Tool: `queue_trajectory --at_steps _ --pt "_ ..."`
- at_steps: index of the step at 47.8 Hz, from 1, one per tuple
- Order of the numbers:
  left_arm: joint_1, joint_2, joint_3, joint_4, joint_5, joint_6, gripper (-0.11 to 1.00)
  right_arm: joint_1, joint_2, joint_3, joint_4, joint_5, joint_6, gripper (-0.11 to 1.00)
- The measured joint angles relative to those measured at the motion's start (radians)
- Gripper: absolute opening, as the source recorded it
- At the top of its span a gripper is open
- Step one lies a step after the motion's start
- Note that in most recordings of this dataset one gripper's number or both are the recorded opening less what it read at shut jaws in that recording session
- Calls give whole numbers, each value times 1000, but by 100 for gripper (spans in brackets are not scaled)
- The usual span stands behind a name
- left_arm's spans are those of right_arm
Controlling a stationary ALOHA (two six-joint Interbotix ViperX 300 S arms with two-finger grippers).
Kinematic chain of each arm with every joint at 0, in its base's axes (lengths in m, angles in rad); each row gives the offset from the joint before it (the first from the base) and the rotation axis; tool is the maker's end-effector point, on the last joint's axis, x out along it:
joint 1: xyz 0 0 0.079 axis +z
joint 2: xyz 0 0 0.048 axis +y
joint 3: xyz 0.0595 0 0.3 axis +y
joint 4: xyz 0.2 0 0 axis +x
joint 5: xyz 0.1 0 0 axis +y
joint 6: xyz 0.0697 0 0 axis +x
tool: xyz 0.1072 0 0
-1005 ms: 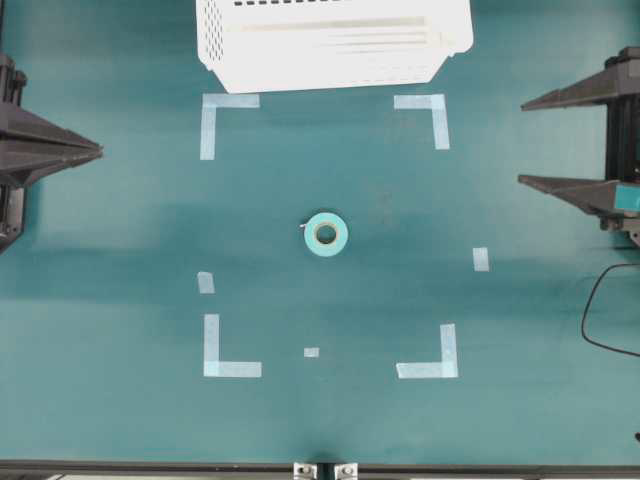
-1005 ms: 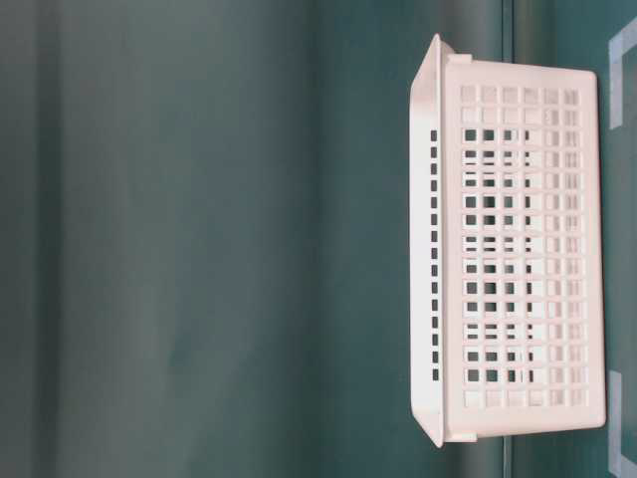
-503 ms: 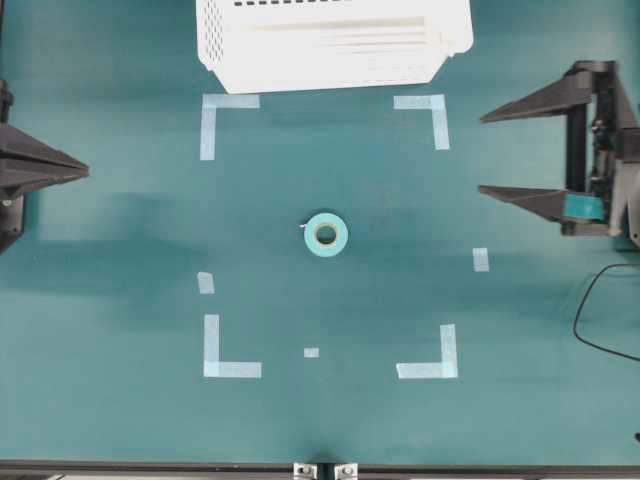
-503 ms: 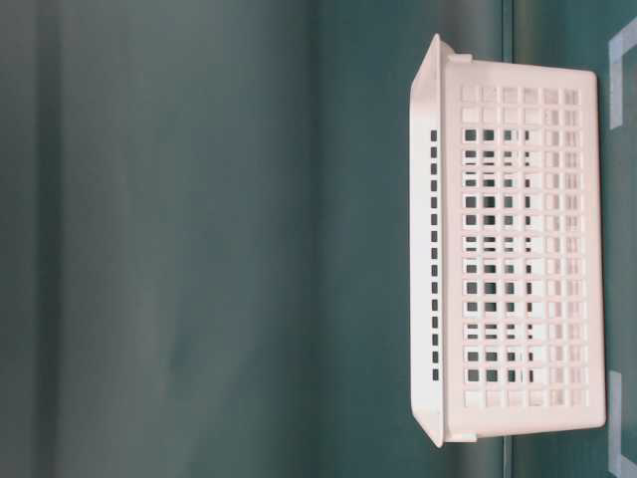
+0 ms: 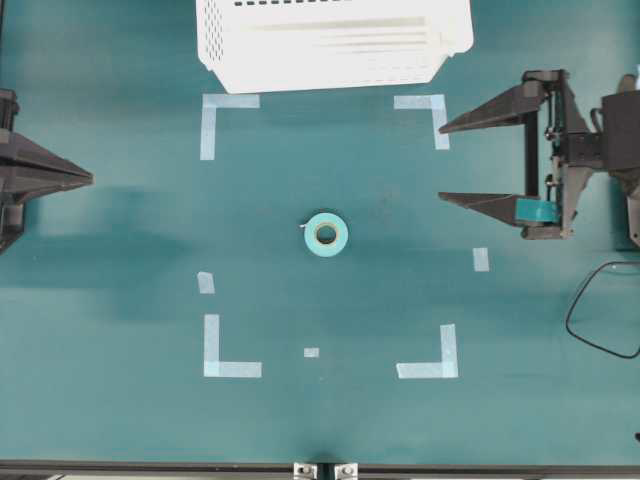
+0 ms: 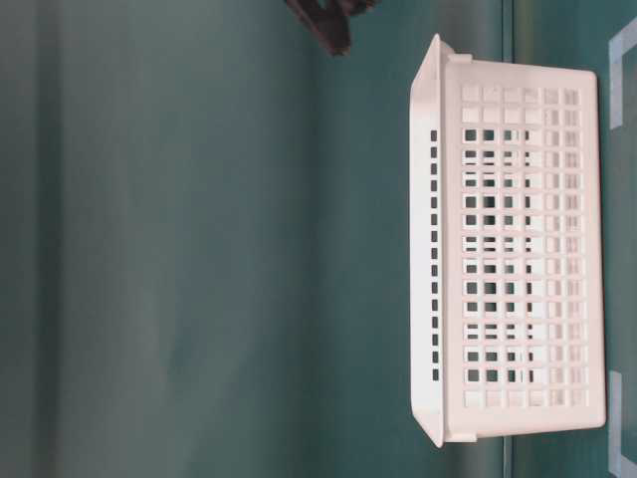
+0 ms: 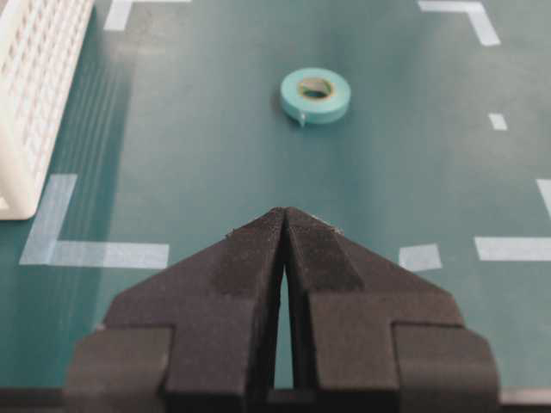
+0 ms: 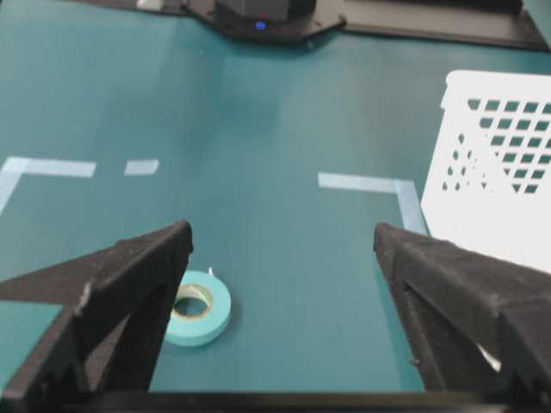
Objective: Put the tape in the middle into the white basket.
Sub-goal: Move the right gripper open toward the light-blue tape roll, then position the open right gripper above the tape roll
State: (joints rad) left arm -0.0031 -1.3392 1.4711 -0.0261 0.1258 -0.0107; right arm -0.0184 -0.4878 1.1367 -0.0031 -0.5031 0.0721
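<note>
While the white basket (image 5: 330, 45) runs off-frame, right gripper (image 5: 440, 163) wide open, left gripper (image 7: 284, 225) closed, tape (image 5: 326, 235) untouched.

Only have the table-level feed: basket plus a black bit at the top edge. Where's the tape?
Observer: The tape lies flat, centred between the corner marks. Nothing touches it.
Operator: Right gripper?
Observer: The right gripper is wide open and empty. It is on the right of the overhead view, with its tips pointing toward the tape and well short of it.
Operator: Left?
Observer: The left gripper is shut and empty. It is at the left edge of the overhead view, aimed at the tape from a distance.
</note>
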Motion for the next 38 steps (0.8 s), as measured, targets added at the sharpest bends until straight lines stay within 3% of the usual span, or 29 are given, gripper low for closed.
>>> queue_trajectory --at_steps 21,38 --pt "0 -92 51 0 -14 0 -11 0 213 -103 -2 3 3 100" --pt "0 -101 60 0 -25 0 -11 18 331 -196 -2 95 32 100"
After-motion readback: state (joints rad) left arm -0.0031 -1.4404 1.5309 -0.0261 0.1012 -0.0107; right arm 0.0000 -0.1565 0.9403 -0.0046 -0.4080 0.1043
